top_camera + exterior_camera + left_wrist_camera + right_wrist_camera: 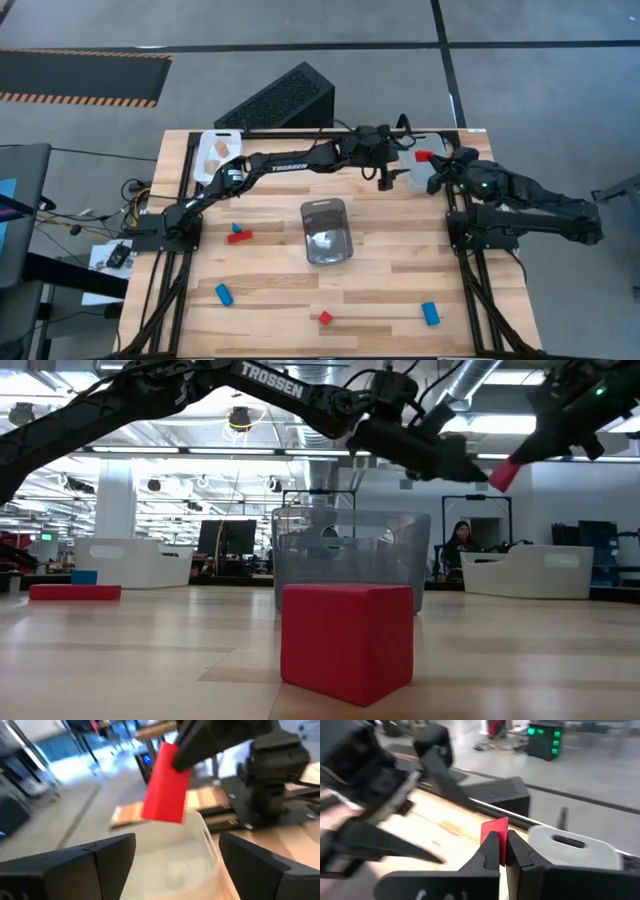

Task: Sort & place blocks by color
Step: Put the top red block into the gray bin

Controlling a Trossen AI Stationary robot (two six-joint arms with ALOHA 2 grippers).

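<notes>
In the right wrist view the red block is seen pinched between the right gripper fingers. The left gripper, parted and empty, is stretched across toward the white tray at two o'clock.

In the low view the right gripper is cut off by the top edge. The clear tray stands partly hidden behind the near red block. The left wrist view is blurred; the white tray lies partly behind the fingers.
</notes>
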